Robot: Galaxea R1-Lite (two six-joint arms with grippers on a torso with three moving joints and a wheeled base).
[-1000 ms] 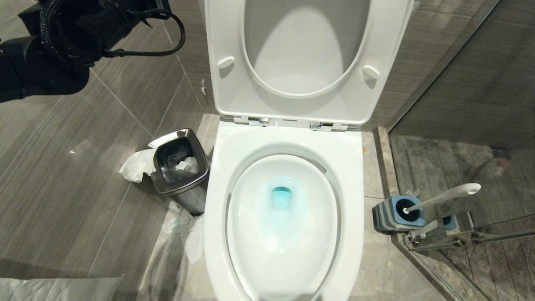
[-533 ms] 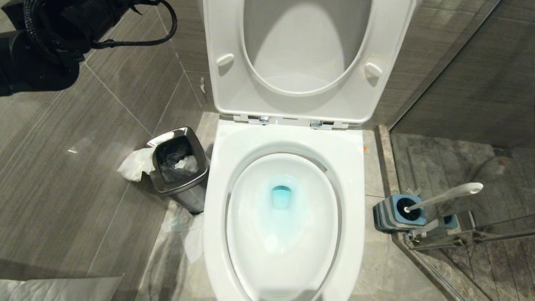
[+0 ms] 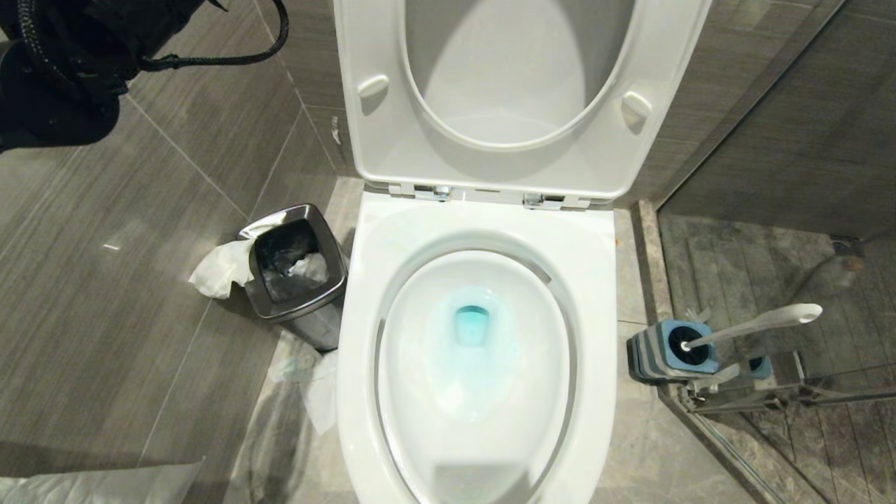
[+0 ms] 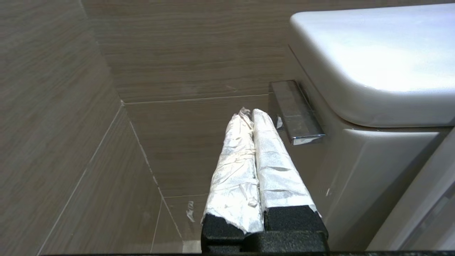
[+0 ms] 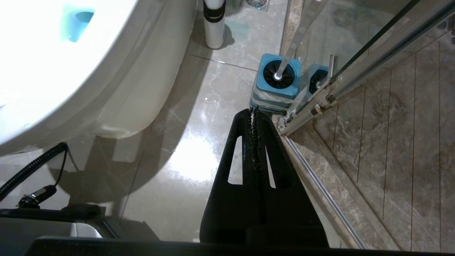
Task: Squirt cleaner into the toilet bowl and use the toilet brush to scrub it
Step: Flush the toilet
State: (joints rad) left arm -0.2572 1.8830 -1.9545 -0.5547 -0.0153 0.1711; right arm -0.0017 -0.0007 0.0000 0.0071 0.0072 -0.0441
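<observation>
The toilet bowl sits centre in the head view, seat and lid raised upright against the wall, blue-tinted water pooled at the drain and spreading pale blue over the lower basin. The toilet brush stands in its blue-topped holder on the floor to the right of the bowl, just beside the glass shower door frame; its white handle leans away from the bowl, and the black bristle head is seated in the holder opening. A square steel waste bin stands on the floor just left of the bowl, with crumpled tissue hanging at its outer side and more paper on the tiles nearby. Left gripper: raised beside the cistern, fingers wrapped in white tape, pressed together along their length, nothing between them; tips near the chrome flush lever, contact not discernible. The left arm shows only as a black mass at the upper left corner of the head view. Right gripper: held well above the floor, black fingers closed flush against each other, empty, pointing at the holder, tips well short of it, apart from the brush handle.
</observation>
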